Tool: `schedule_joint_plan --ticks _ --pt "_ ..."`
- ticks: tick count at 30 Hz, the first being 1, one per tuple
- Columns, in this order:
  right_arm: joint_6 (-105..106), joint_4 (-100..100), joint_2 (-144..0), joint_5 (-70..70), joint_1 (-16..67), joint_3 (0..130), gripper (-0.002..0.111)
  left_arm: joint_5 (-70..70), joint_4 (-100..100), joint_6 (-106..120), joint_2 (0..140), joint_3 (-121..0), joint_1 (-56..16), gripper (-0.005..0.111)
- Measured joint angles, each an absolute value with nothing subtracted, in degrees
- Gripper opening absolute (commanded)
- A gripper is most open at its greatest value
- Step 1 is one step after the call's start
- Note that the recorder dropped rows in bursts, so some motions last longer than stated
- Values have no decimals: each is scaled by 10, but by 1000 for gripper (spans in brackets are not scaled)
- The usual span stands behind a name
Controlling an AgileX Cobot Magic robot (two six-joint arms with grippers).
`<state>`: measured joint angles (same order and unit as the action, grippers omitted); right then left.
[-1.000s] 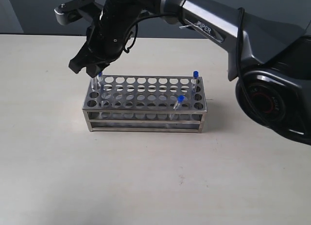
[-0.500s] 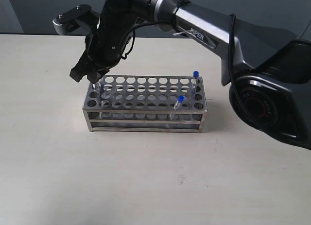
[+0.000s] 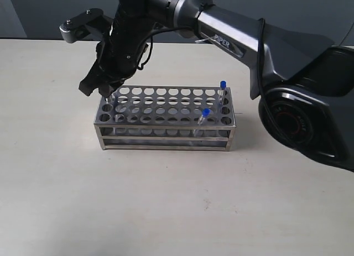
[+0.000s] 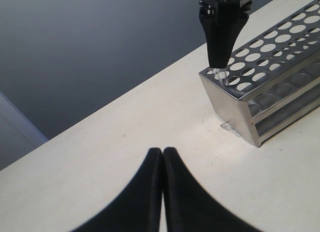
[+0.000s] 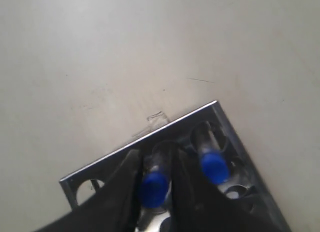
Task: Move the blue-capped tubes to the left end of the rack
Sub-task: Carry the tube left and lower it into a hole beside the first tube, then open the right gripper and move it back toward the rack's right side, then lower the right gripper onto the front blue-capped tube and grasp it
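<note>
The grey metal rack stands mid-table. My right gripper has reached across to its left end. It is partly open around a blue-capped tube, whose clear lower part sits in a corner hole. A second blue-capped tube stands in the neighbouring hole. Two more blue-capped tubes stand at the right end, one at the back and one near the front. My left gripper is shut and holds nothing, low over the table and apart from the rack's left end.
The rack's corner lies right under my right gripper. Bare beige tabletop surrounds the rack. The right arm's base fills the right side, and its links span above the rack.
My right gripper has shifted slightly down at the rack's left end. The blue cap that showed under it one second ago is now hidden behind its fingers.
</note>
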<state>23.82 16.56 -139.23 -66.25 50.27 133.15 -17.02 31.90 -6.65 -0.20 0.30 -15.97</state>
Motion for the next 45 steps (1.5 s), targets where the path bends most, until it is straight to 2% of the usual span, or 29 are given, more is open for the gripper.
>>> schedule_joint_plan --ticks 3,18,26,29,36,40,45 --pt "234 175 -1392 -668 505 1330 46 -170 319 -67 -2 3 -160 1" --pt "175 156 -1341 -697 507 1327 46 -170 319 -67 -2 3 -160 1" --pt "121 56 -1302 -699 507 1322 46 -170 319 -67 -2 3 -160 1" --pt "101 33 -1280 -699 500 1305 42 -170 319 -67 -2 3 -160 1" --pt "74 15 -1192 -697 476 1166 25 -170 319 -67 -2 3 -160 1" --pt "67 10 -1148 -701 475 1065 25 -170 319 -67 -2 3 -160 1" --pt "60 0 -1119 -704 476 999 25 -170 319 -67 -2 3 -160 1"
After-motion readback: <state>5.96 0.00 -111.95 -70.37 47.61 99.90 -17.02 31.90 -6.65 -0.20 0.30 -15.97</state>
